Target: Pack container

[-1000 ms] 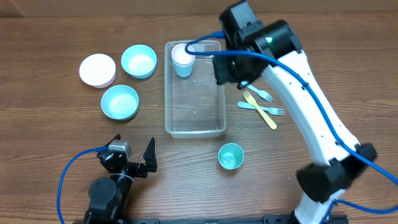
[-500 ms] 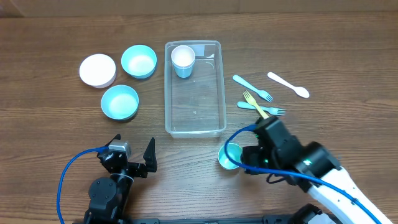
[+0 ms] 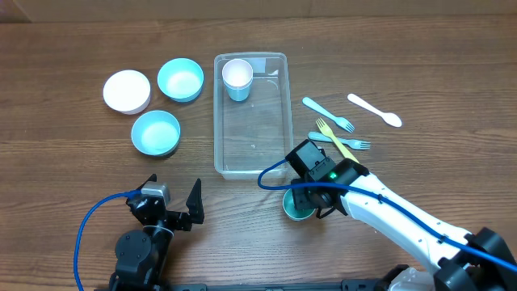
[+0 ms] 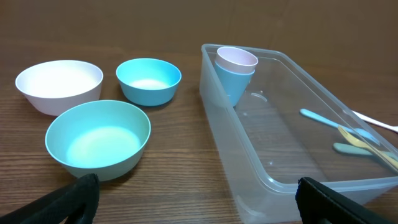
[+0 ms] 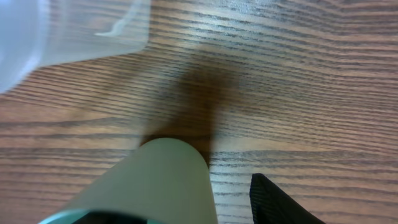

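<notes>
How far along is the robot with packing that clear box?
Barely started. Done: one stacked pair of cups stands in the container, at its far end. In hand: the right hand is around the blue cup on the table, apparently not yet closed on it. Left: three bowls and the cutlery lie outside.

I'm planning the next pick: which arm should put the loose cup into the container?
Right. The right hand is at the cup, just off the container's near corner. The left hand sits open, farther from the cup.
</notes>
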`<state>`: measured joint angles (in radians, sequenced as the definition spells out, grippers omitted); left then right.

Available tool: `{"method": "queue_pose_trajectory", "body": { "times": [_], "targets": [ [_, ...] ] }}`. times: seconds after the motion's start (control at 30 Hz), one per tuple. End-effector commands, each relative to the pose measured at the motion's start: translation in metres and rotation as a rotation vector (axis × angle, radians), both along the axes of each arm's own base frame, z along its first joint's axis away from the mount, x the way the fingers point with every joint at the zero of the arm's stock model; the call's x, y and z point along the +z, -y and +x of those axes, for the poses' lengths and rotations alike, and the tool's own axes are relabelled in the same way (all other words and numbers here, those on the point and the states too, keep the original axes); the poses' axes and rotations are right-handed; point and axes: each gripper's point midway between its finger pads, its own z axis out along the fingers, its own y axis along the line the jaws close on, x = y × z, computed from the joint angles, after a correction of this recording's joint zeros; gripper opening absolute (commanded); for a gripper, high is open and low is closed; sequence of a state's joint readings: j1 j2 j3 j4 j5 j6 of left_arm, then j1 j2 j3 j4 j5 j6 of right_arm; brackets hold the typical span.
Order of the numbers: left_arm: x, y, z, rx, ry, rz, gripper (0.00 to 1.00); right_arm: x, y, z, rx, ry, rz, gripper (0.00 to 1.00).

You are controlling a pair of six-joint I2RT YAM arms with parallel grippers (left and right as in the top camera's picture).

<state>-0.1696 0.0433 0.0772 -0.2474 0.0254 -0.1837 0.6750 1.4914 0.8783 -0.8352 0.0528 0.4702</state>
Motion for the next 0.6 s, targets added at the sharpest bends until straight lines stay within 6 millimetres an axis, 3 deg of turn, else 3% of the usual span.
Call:
{"method": "queue_pose_trajectory", "body": {
  "times": [0.0, 0.03, 0.07, 0.1, 0.2, 0.3, 0.43, 0.5, 0.57],
  "targets": [
    [0.000, 0.000, 0.000, -0.002, 0.003, 0.012, 1.00, -0.008, 0.001, 0.000, 0.000, 0.007, -0.009, 0.51],
    [0.000, 0.000, 0.000, -0.002, 0.003, 0.011, 1.00, -0.008, 0.000, 0.000, 0.001, 0.007, -0.006, 0.42],
    [0.000, 0.000, 0.000, -0.002, 0.003, 0.012, 1.00, -0.008, 0.000, 0.001, 0.001, 0.010, -0.004, 0.19],
    [0.000, 0.000, 0.000, -0.002, 0.003, 0.011, 1.00, -0.008, 0.000, 0.001, 0.001, 0.011, -0.003, 0.04],
    [0.000, 0.000, 0.000, -0.002, 0.003, 0.012, 1.00, -0.001, -0.001, 0.002, 0.001, 0.009, -0.005, 0.04],
    [0.000, 0.000, 0.000, -0.002, 0.003, 0.012, 1.00, 0.034, -0.001, 0.010, -0.005, 0.046, -0.011, 0.04],
    [0.000, 0.000, 0.000, -0.002, 0.003, 0.011, 1.00, 0.119, 0.007, 0.031, -0.033, 0.182, -0.042, 0.04],
    [0.000, 0.000, 0.000, -0.002, 0.003, 0.011, 1.00, 0.162, -0.005, 0.047, -0.037, 0.279, 0.030, 0.04],
    [0.000, 0.000, 0.000, -0.002, 0.003, 0.011, 1.00, 0.187, -0.016, 0.060, -0.019, 0.357, 0.083, 0.04]
  ]
}}
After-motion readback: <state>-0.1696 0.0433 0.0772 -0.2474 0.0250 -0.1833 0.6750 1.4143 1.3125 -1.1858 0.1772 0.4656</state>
